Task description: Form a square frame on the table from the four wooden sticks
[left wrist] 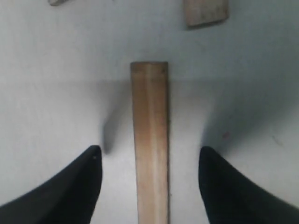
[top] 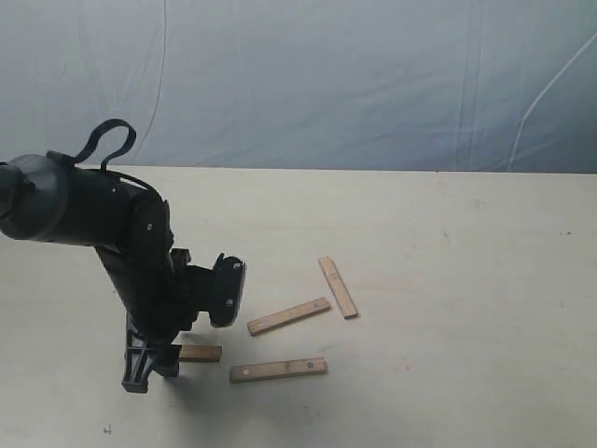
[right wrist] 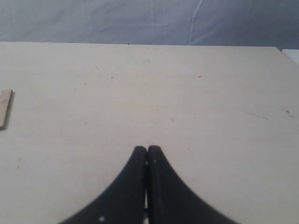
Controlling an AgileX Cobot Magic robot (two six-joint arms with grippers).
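Note:
Four light-brown wooden sticks lie loose on the table, not forming a square. One stick lies half hidden under my left gripper; in the left wrist view this stick lies between the open fingers, untouched by them. A second stick lies to its right, a third lies slanted above that, and a fourth runs diagonally further right. My right gripper is shut and empty over bare table; one stick end shows at its view's edge.
The wrinkled blue-grey backdrop sheet hangs behind the table's far edge. The left arm's black body stands over the left front of the table. Two other stick ends show at the edge of the left wrist view.

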